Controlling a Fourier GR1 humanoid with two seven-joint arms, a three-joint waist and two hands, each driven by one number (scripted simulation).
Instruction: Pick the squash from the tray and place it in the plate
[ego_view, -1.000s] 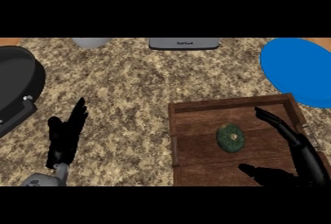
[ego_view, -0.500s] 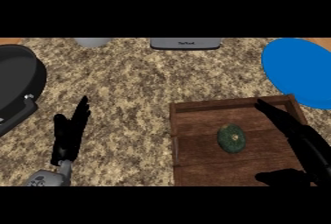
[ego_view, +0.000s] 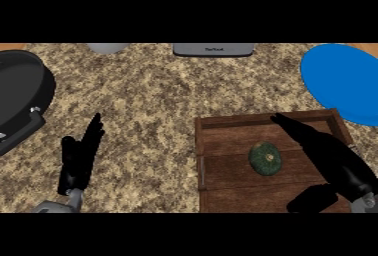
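A dark green round squash (ego_view: 266, 158) lies in the middle of the wooden tray (ego_view: 229, 140) at the lower right. My right hand (ego_view: 325, 155) hovers over the tray's right side, fingers straight and pointing to the far left, thumb spread below; it is just right of the squash and apart from it. The blue plate (ego_view: 343, 80) sits at the far right, cut off by the picture's edge. My left hand (ego_view: 80, 159) rests open at the lower left, fingers up.
A black pan (ego_view: 22, 95) with a handle takes up the far left. A grey appliance (ego_view: 214, 49) and a pale grey object (ego_view: 108, 47) stand at the counter's back edge. Speckled countertop lies between the left hand and the tray.
My right hand has moved leftward and lower over the tray, closer to the squash. The left hand has barely shifted. The squash stays put.
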